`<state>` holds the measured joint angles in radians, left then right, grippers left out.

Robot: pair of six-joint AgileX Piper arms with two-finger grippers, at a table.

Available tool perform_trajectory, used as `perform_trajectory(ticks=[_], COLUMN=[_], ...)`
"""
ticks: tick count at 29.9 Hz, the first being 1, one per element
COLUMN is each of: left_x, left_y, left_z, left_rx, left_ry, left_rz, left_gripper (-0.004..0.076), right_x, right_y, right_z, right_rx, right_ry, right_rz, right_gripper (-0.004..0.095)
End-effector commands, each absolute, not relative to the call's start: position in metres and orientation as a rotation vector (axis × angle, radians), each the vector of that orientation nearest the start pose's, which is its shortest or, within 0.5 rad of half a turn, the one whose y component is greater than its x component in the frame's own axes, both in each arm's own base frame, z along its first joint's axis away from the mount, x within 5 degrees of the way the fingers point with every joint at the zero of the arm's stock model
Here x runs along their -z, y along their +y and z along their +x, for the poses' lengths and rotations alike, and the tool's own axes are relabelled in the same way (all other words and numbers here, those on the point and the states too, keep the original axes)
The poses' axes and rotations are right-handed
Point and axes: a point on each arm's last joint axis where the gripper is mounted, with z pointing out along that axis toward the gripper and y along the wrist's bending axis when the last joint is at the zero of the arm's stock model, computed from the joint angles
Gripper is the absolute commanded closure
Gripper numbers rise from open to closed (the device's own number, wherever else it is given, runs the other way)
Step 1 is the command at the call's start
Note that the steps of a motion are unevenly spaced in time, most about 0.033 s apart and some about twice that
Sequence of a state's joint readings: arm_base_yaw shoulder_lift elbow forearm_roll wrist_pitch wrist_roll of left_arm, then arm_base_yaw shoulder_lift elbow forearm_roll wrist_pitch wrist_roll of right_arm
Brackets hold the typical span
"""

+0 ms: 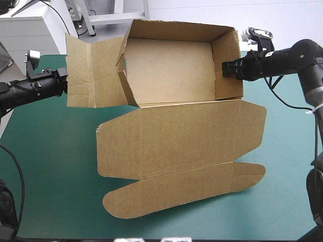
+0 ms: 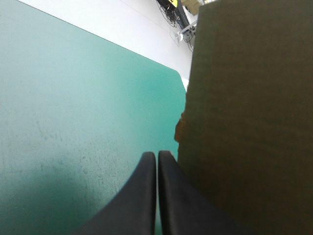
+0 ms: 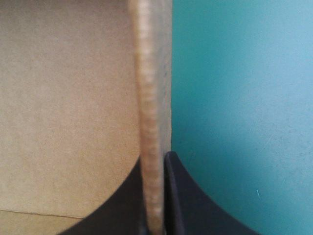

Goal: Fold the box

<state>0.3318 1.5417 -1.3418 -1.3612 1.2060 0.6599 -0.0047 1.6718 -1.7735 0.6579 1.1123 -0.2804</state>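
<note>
Box [image 1: 171, 70] held up over far half of worktop [image 1: 50, 166], open tray, lid [image 1: 181, 136] flat toward near edge. Right hand [image 3: 155, 164] clamped on right wall [image 1: 224, 48], board edge pinched between fingers. Left hand [image 2: 157, 159] clenched on nothing, just beside outer face of left flap [image 1: 93, 70], which is splayed outward, not tucked. Imo: hold right wall steady, nudge flap in along crease, slowly, or tray swings. Tray empty, just bare board.

The left arm [image 1: 22, 92], over the table's [image 1: 50, 176] left edge, is a round matte black tube. The right arm [image 1: 298, 55] is black too, with thick rounded joints and a thin white band [image 1: 314, 108]. The fingers [image 2: 139, 196] are smooth black fins.
</note>
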Motion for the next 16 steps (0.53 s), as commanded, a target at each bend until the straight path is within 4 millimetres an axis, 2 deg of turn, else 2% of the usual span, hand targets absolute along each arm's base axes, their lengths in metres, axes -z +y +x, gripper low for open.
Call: perform_trajectory(ticks=[1,4,11,16], left_x=[-0.41,-0.411,-0.411,-0.411], left_y=[0.013,0.013,0.013,0.013], left_z=[0.305,0.304,0.303,0.304], left_rx=[1.355,1.354,1.349,1.336], left_ry=[1.895,1.894,1.897,1.895], left_rz=[0.06,0.061,0.064,0.067], left_gripper=[0.0731,0.0731,0.0731,0.0731], right_x=[-0.446,-0.446,-0.451,-0.457], right_y=[0.049,0.04,0.006,-0.002], right_z=[0.345,0.345,0.339,0.327], right_rx=[-0.745,-0.738,-0.696,-0.681], right_ry=[2.196,2.201,2.206,2.215], right_rz=[-0.194,-0.159,-0.058,-0.08], right_gripper=[0.0923,0.0923,0.0923,0.0924])
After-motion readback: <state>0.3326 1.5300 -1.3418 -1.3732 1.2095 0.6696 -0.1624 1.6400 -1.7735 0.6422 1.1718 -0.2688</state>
